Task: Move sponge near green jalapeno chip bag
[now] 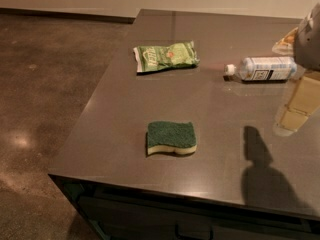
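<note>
Camera view: dark glossy table (100, 149), brown polished floor (45, 84) at left. Sponge (171, 138) flat near front edge. Green jalapeno chip bag (166, 57) toward far-left corner, well apart from sponge. Clear bottle (265, 68) lying near right edge. Gripper (292, 111) above right edge, away from sponge; fully open.

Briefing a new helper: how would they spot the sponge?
On the dark countertop, look near the front edge, left of the claw at the right. The sponge lies there: dark green over yellow foam, unlike the crinkled chip bag and clear bottle farther back.
</note>
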Available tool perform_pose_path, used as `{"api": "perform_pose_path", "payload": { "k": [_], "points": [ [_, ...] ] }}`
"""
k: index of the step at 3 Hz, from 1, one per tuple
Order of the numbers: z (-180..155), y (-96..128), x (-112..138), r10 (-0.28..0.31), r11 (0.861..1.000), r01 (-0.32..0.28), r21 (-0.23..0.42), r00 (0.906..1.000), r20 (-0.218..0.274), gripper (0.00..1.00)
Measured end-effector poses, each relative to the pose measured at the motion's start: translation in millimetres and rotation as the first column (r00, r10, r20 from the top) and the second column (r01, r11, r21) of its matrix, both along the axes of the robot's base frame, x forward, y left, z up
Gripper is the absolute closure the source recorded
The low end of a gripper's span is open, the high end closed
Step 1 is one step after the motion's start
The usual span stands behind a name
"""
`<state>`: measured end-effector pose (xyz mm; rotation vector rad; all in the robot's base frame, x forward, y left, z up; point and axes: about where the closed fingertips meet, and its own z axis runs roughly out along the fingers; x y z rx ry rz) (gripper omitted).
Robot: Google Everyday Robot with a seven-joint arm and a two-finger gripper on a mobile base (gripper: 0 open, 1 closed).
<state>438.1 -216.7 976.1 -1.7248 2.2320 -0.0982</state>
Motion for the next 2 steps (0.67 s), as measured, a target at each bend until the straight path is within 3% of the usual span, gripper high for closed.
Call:
{"api": "perform_pose_path", "payload": {
  "k": [2],
  "points": [
    [-1.5,4.0,1.1,0.002,1.0,-0.002,0.017,1.0,0.006,0.0]
  ]
}}
